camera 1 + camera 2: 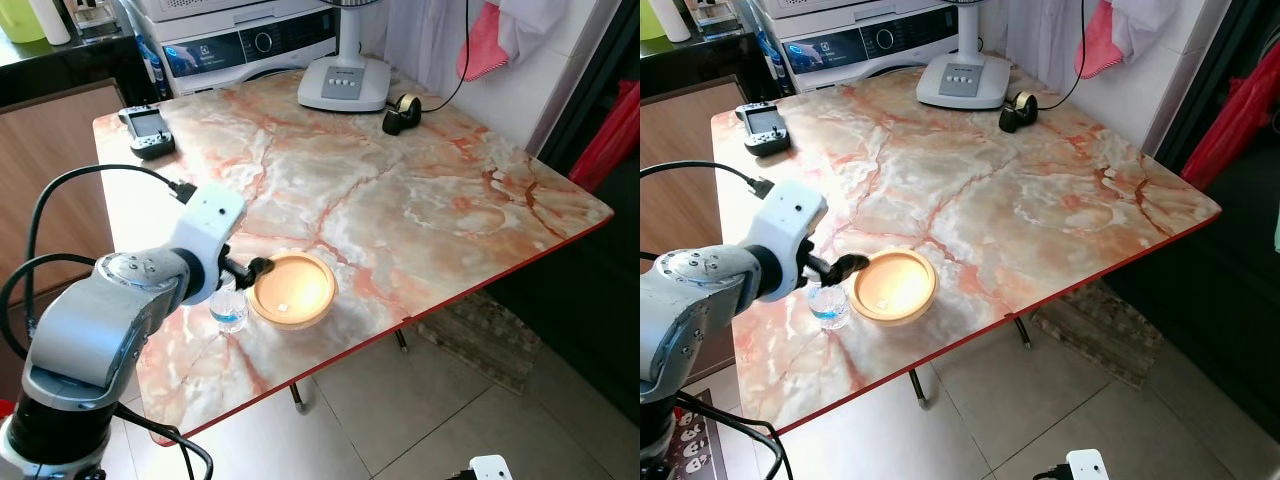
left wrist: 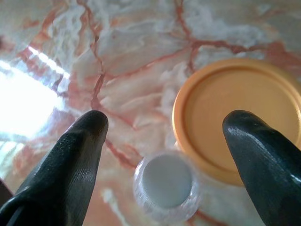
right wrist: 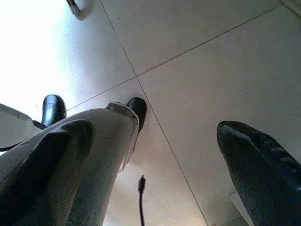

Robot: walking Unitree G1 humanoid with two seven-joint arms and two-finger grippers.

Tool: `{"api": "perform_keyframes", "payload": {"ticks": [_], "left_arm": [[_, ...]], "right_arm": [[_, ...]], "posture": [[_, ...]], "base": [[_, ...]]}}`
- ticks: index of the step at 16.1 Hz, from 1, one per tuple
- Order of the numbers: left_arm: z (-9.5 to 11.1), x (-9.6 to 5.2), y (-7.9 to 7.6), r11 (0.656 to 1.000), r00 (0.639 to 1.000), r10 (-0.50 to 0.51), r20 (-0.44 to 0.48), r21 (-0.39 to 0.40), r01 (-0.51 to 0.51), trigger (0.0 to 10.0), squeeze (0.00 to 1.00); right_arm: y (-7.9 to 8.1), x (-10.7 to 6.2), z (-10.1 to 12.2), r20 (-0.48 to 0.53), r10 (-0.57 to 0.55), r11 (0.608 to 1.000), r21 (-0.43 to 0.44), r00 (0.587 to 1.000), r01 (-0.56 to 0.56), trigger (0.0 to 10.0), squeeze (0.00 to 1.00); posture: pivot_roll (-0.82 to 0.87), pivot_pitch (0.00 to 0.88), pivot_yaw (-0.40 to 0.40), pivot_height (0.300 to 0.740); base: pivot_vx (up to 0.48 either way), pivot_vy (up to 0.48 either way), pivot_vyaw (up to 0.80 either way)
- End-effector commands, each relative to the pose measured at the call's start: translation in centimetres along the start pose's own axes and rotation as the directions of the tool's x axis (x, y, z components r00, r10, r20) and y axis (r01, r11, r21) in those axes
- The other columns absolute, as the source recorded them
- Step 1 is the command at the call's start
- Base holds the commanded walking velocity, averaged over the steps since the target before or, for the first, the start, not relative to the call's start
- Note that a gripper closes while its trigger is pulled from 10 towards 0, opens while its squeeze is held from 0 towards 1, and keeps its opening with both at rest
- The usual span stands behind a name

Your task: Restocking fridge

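— Where's the left pincer (image 2: 164,141)?

— Over the near left part of the marble counter (image 1: 420,200), fingers spread wide above a small clear bottle (image 2: 165,187) with a pale cap. From the head its tips are visible beyond the wrist.

— And the bottle?

— Upright on the counter, right beside an orange lid (image 1: 292,290) — whether they touch is hard to tell. It is seen from above in the wrist view.

— Right pincer (image 3: 155,160)?

— Hanging over the tiled floor (image 3: 211,70), fingers apart, nothing between them.

— Anything else?

— A fan base (image 1: 344,82), a tape dispenser (image 1: 402,113) and a handheld controller (image 1: 148,130) at the far side.
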State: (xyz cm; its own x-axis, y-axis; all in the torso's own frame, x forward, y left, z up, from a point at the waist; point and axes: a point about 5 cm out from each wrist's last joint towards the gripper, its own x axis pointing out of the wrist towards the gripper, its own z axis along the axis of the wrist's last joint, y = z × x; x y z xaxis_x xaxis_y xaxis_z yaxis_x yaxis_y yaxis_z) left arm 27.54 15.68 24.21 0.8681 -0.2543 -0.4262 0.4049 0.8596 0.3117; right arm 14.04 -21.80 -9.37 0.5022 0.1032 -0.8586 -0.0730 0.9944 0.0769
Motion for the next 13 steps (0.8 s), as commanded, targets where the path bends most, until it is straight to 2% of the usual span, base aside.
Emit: {"api": "perform_keyframes", "payload": {"ticks": [1,5,9,12,13], "left_arm": [[0.3,-0.4,0.0,1.0,1.0,0.0,0.0,0.02,0.0,10.0,0.0],[-2.2,-0.1,-0.1,0.999,0.996,0.003,-0.087,-0.045,-0.007,10.0,0.0],[-2.3,0.3,-0.2,0.997,0.997,0.006,-0.074,-0.071,-0.012,10.0,0.0],[-1.1,0.2,0.2,0.998,1.0,0.028,0.004,-0.054,-0.027,10.0,0.0],[-1.1,0.2,0.2,0.998,1.0,0.024,0.003,-0.056,-0.024,10.0,0.0]], "right_arm": [[0.1,-0.1,-0.5,-0.021,0.001,1.0,0.015,1.0,-0.001,10.0,0.0],[0.1,0.0,-0.5,-0.023,0.004,1.0,0.009,1.0,-0.004,10.0,0.0],[-0.1,-0.1,-0.4,-0.023,0.005,1.0,0.0,1.0,-0.005,10.0,0.0],[-0.1,-0.1,-0.4,-0.021,0.004,1.0,0.003,1.0,-0.004,10.0,0.0],[-0.1,-0.1,-0.4,-0.021,0.004,1.0,0.003,1.0,-0.004,10.0,0.0]], "posture": [[0.12,0.092,0.013,0.74],[0.12,0.099,0.005,0.74],[0.11,0.103,0.001,0.74],[0.11,0.103,0.0,0.74],[0.11,0.101,0.0,0.74]], "base": [[0.0,0.0,0.0],[0.0,0.0,0.0],[0.0,0.0,0.0],[0.0,0.0,0.0],[0.0,0.0,0.0]]}}
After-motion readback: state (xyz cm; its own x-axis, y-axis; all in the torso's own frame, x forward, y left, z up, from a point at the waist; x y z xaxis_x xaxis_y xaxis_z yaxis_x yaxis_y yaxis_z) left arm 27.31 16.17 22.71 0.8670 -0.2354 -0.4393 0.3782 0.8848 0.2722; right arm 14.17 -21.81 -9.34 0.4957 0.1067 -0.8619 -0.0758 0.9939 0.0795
